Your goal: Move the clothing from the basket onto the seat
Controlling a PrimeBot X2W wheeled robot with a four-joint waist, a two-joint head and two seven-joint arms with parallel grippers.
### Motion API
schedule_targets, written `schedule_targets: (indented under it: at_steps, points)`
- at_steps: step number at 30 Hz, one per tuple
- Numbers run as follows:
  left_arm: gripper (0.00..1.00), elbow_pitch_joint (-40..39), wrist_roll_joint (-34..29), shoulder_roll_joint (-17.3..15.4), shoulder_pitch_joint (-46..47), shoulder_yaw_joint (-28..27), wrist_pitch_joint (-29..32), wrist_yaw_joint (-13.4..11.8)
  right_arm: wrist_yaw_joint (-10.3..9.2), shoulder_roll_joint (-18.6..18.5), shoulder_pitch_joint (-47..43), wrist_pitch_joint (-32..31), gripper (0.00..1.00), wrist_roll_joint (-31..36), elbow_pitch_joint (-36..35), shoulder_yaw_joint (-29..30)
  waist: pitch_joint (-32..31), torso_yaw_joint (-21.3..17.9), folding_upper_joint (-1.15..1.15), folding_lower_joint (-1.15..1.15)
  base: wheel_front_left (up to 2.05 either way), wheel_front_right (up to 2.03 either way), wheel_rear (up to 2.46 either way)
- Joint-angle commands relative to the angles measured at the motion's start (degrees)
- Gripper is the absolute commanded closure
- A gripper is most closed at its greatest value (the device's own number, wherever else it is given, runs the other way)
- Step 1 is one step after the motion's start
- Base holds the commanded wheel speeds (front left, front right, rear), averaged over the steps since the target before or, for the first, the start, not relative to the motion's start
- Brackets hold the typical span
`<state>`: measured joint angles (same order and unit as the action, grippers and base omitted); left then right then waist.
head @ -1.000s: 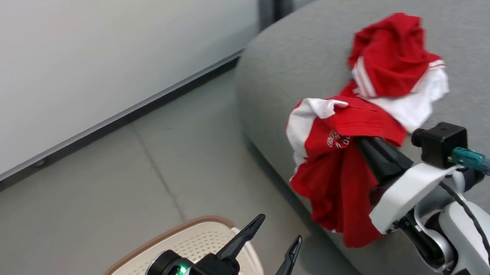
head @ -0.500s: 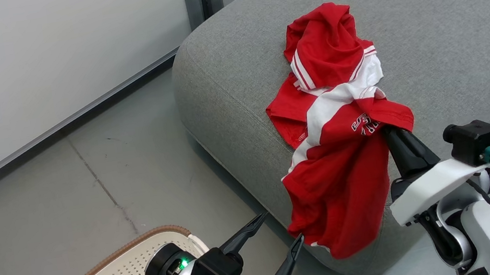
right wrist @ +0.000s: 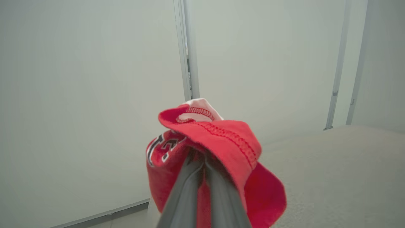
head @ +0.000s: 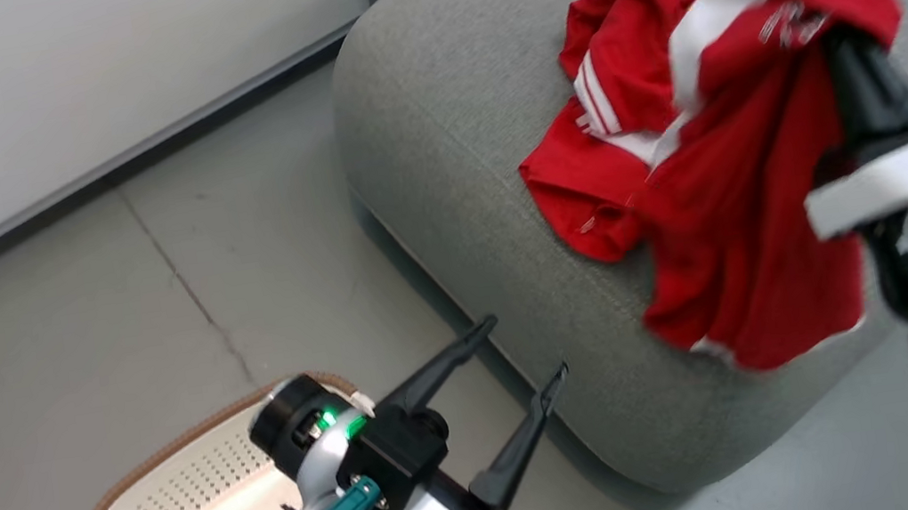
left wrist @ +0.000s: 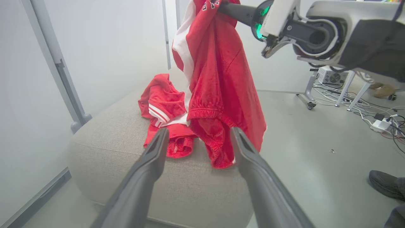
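A grey floor runs along a pale partition panel, and the light grey seat stands beside it. One piece of the red-and-white clothing lies crumpled on top of the seat. A second garment hangs at the seat's rounded end from the right gripper, whose fingers are clenched on a fold of it. The left gripper hovers released, fingers spread wide, near the basket on the floor.

free: floor beside seat | obstacle: clothing hanging over seat edge
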<state>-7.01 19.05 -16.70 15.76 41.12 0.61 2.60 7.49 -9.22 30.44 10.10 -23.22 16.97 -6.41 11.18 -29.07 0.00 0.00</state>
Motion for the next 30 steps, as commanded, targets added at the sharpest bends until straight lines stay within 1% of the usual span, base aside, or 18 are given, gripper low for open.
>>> schedule_targets:
  at_steps: [1,6,10,16,23,30]
  points:
    - [0.0,-0.47,-0.64,-0.35,1.39,-0.6,0.15,-0.26,0.01,-0.59,1.81,0.5,1.0,-0.11,0.01,0.39,2.02,1.6,0.0,0.0,0.0,0.0,0.0]
    - [0.0,-2.67,-2.11,-1.14,5.45,-1.16,1.17,0.24,0.01,-3.9,11.51,1.99,1.0,-0.18,1.73,3.9,6.89,4.14,0.0,0.0,0.0,0.0,0.0]
    - [0.0,-3.78,-3.36,-1.66,9.07,-1.02,2.2,1.02,0.01,-6.37,19.1,3.26,1.0,-0.7,4.69,6.39,11.44,6.02,0.0,0.0,0.0,0.0,0.0]
    - [0.0,-5.25,-5.18,-1.98,14.38,-0.46,3.51,2.1,0.01,-9.65,27.29,4.64,1.0,-0.98,12.83,8.49,18.72,8.55,0.0,0.0,0.0,0.0,0.0]
    - [0.0,-6.03,-6.51,-2.06,18.67,1.19,5.12,3.06,0.01,-10.34,31.98,5.05,1.0,-1.47,25.12,8.29,25.76,11.07,0.0,0.0,0.0,0.0,0.0]
    - [0.0,-6.6,-7.05,-2.47,20.47,2.21,5.94,3.35,0.0,-10.0,32.79,5.09,1.0,-2.2,32.07,9.67,29.75,12.84,0.0,0.0,0.0,0.0,0.0]
